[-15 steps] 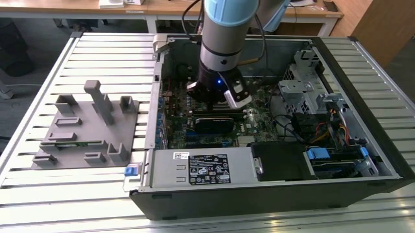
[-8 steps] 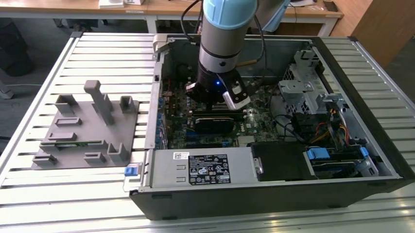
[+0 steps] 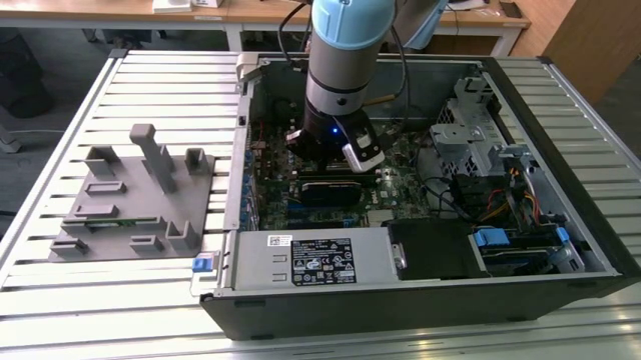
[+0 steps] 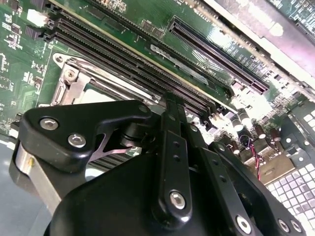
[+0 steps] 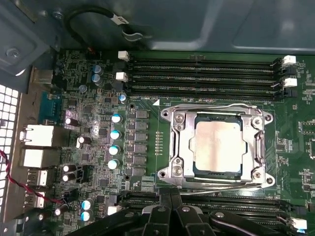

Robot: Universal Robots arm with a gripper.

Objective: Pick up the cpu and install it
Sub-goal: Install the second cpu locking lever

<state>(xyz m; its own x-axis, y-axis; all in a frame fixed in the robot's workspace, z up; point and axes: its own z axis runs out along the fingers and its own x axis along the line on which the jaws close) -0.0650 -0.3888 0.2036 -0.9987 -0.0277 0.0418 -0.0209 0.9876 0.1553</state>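
Exterior view looks down from afar; both wrist views closely share the motherboard [image 5: 98,147].

The small square silver-topped cpu [image 5: 219,146] lies in the metal socket frame [image 5: 175,147] on the green motherboard [image 5: 142,184]; long memory slots [image 5: 202,73] run beside the frame. In the exterior view, the open black computer case [image 3: 561,112] sits on the slatted desk [image 3: 170,82], with the grey plastic fixture block [image 3: 125,199] at its left.

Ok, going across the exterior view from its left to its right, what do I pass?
Grey fixture plate with its blocks → slatted table → open computer case wall → gripper over the motherboard → drive cage → blue latches.
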